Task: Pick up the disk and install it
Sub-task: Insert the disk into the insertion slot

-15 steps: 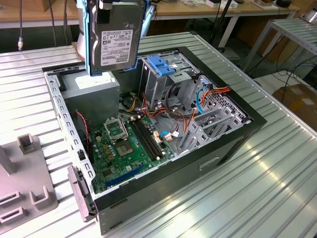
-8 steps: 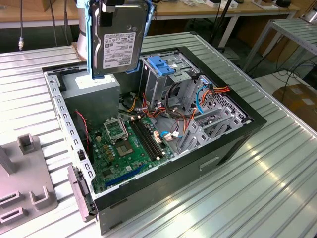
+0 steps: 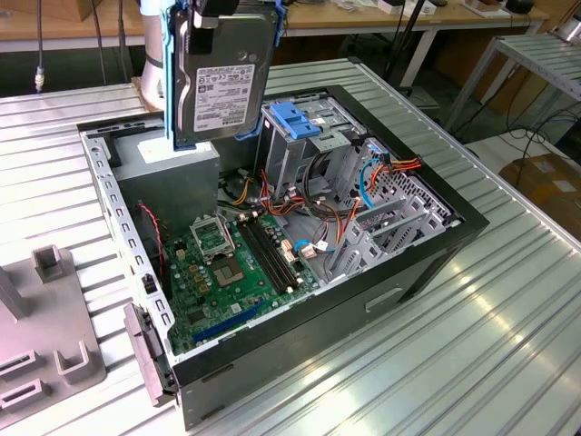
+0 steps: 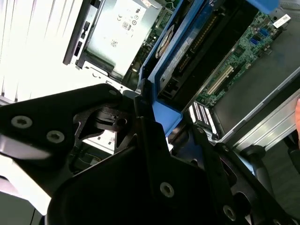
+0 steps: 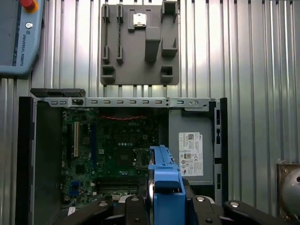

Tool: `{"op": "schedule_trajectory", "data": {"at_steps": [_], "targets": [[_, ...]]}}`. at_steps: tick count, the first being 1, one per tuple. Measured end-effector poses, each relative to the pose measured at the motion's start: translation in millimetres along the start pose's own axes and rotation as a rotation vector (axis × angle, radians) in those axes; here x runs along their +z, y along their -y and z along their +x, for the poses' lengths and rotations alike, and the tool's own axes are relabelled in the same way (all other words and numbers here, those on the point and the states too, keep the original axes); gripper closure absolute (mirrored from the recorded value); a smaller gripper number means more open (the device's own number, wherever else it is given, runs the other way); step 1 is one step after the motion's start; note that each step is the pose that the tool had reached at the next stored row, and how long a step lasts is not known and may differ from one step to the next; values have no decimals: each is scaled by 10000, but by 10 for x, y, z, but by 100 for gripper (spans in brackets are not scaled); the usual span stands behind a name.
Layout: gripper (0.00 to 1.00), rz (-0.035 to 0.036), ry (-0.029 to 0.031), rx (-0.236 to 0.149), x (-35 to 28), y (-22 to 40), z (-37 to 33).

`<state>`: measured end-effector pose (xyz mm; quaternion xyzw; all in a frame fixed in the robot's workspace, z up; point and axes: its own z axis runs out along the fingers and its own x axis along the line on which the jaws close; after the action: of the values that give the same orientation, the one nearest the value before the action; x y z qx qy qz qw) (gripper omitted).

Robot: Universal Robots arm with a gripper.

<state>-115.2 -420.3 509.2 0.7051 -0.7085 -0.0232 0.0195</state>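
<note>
The disk (image 3: 222, 82) hangs upright in the air above the back of the open computer case (image 3: 436, 263). It is dark grey with a white label and blue side rails. My gripper (image 3: 227, 16) is shut on its upper end. In the first wrist view the blue rail of the disk (image 5: 166, 187) runs between the black fingers (image 5: 133, 206), over the motherboard (image 5: 117, 145). The second wrist view shows the disk (image 4: 187, 56) edge-on beside my gripper (image 4: 164, 117). Below the disk lie the grey power supply (image 3: 168, 177) and a drive cage with a blue latch (image 3: 295, 118).
The case lies open on a ribbed metal table (image 3: 508, 300). Orange and blue cables (image 3: 381, 173) cross the drive area. A grey fixture plate (image 3: 45, 336) sits at the exterior view's left. A teach pendant (image 5: 18, 37) lies beyond the case.
</note>
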Motion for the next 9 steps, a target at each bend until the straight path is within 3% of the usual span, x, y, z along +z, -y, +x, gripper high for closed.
{"op": "schedule_trajectory", "data": {"at_steps": [9], "targets": [[63, 0, 0, 0, -2, 30, 111]]}}
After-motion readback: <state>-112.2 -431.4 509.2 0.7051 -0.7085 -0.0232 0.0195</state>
